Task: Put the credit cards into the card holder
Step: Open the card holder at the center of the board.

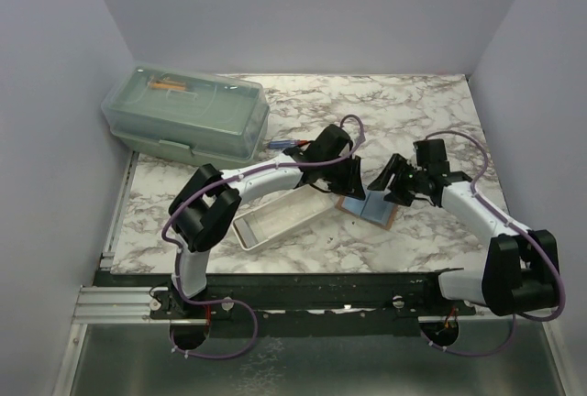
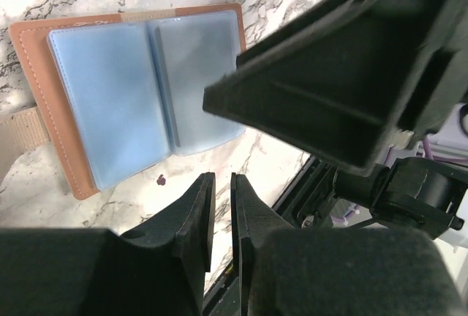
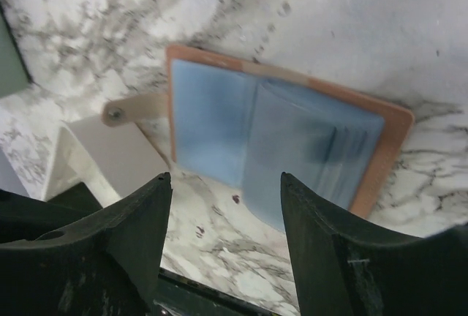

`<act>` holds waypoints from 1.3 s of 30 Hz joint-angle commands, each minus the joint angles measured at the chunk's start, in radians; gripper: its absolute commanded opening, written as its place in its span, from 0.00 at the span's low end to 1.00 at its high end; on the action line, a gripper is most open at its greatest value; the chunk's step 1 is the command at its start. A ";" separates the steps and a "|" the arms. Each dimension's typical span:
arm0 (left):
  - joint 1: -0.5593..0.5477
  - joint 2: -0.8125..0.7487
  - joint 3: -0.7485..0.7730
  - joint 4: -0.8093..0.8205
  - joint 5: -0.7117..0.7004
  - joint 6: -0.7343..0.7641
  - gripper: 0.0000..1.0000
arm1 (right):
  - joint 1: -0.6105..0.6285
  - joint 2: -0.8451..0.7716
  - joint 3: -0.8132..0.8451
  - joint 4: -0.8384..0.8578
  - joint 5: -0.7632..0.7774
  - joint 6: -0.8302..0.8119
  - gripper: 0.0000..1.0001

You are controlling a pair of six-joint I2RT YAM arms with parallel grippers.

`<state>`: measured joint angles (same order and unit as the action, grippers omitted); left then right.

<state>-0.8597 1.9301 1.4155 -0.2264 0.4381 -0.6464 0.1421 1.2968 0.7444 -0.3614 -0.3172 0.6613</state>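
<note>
Holder (image 1: 374, 206) lies open and flat on the marble table (image 1: 413, 112), inner side up, right of centre and beneath the two grippers.

Nearest the camera in the top view, a dark rail (image 1: 303, 291) runs along the table's edge with both arm bases on it. Beyond it, left of centre, a long white tray (image 1: 275, 222) lies at a slant, one end close to the holder.

The left gripper (image 2: 221, 177) hangs just over the holder's far-left corner. Its fingers are almost together, with only a thin slit between them and nothing in it. The right gripper (image 3: 227, 181) hangs over the holder's far side with its fingers well apart and nothing between them. The holder shows on the table beyond that gap.

In the wrist views the holder is a tan-brown stitched rectangle, and blue-grey leaves fill both halves up to the middle fold. In the right wrist view one half shows stepped blue-grey edges, seemingly cards (image 3: 344, 148) tucked into it, though the blur leaves that unsure. A pale strap (image 3: 135, 109) with a small stud sticks out from one short side, pointing toward the tray.

Farther back, a small blue thing (image 1: 284, 145) lies beside the left arm. At the far left stands a pale green see-through box (image 1: 188, 114), lid shut, with something orange inside.
</note>
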 commanded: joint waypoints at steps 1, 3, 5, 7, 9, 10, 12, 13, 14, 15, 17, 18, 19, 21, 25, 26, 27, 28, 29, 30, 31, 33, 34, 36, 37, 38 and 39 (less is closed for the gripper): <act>-0.006 0.007 0.025 -0.004 0.018 0.013 0.20 | -0.001 -0.028 -0.071 -0.039 0.006 -0.010 0.63; -0.007 0.009 0.025 -0.004 0.020 0.013 0.20 | -0.001 -0.025 -0.079 -0.042 0.016 -0.006 0.62; -0.010 0.007 0.023 -0.004 0.021 0.013 0.20 | -0.001 -0.022 -0.086 -0.047 0.031 -0.004 0.60; -0.011 0.002 0.018 -0.004 0.018 0.013 0.20 | -0.001 -0.020 -0.097 -0.040 0.033 -0.002 0.59; -0.012 -0.001 0.016 -0.004 0.016 0.013 0.21 | 0.000 -0.012 -0.109 -0.017 0.022 -0.002 0.59; -0.012 -0.003 0.016 -0.004 0.016 0.013 0.21 | 0.000 -0.006 -0.112 0.004 0.007 -0.004 0.59; -0.012 -0.007 0.018 -0.004 0.015 0.011 0.21 | 0.001 0.009 -0.119 0.055 -0.031 0.006 0.59; -0.012 -0.009 0.019 -0.005 0.013 0.011 0.21 | 0.001 0.021 -0.120 0.081 -0.053 0.015 0.59; -0.012 -0.012 0.019 -0.005 0.013 0.013 0.21 | 0.001 0.036 -0.118 0.108 -0.075 0.025 0.59; -0.012 -0.016 0.020 -0.005 0.013 0.013 0.21 | 0.001 0.052 -0.113 0.130 -0.098 0.035 0.59; -0.012 -0.021 0.019 -0.009 0.012 0.015 0.21 | 0.000 0.087 -0.107 0.171 -0.132 0.056 0.59; -0.012 -0.024 0.019 -0.011 0.010 0.016 0.21 | 0.001 0.104 -0.106 0.194 -0.152 0.069 0.59; -0.012 -0.028 0.017 -0.013 0.008 0.016 0.21 | 0.001 0.118 -0.102 0.215 -0.167 0.080 0.59; -0.012 -0.035 0.011 -0.016 0.006 0.019 0.22 | 0.002 0.144 -0.101 0.267 -0.198 0.105 0.59; -0.012 -0.042 0.002 -0.016 -0.006 0.027 0.24 | 0.011 0.220 -0.077 0.409 -0.290 0.164 0.60; -0.013 -0.043 0.000 -0.016 -0.009 0.029 0.24 | 0.015 0.242 -0.074 0.466 -0.323 0.190 0.61; -0.012 -0.044 0.000 -0.016 -0.013 0.031 0.25 | 0.021 0.265 -0.069 0.504 -0.354 0.211 0.61; -0.012 -0.045 0.000 -0.016 -0.018 0.033 0.25 | 0.027 0.286 -0.063 0.540 -0.385 0.231 0.61; -0.012 -0.043 0.001 -0.016 -0.019 0.034 0.26 | 0.030 0.310 -0.057 0.566 -0.409 0.247 0.61; -0.012 -0.043 0.003 -0.016 -0.020 0.034 0.27 | 0.032 0.331 -0.052 0.581 -0.420 0.257 0.61; -0.012 -0.044 0.005 -0.016 -0.020 0.034 0.27 | 0.033 0.348 -0.043 0.583 -0.422 0.259 0.61; -0.013 -0.050 0.003 -0.016 -0.021 0.034 0.27 | 0.034 0.369 -0.030 0.574 -0.421 0.252 0.62; -0.012 -0.057 0.000 -0.016 -0.022 0.036 0.27 | 0.034 0.373 -0.026 0.574 -0.421 0.249 0.62; -0.012 -0.074 -0.010 -0.020 -0.022 0.042 0.28 | 0.035 0.376 -0.020 0.575 -0.424 0.244 0.63; -0.012 -0.083 -0.011 -0.026 -0.020 0.049 0.29 | 0.036 0.377 -0.017 0.580 -0.429 0.243 0.64; -0.012 -0.090 -0.008 -0.034 -0.017 0.059 0.32 | 0.037 0.378 -0.017 0.595 -0.441 0.243 0.65; -0.012 -0.097 -0.001 -0.049 -0.010 0.069 0.34 | 0.036 0.383 -0.018 0.617 -0.462 0.245 0.66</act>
<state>-0.8661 1.9095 1.4117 -0.2367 0.4320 -0.6209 0.1741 1.6604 0.7029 0.1783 -0.7067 0.8951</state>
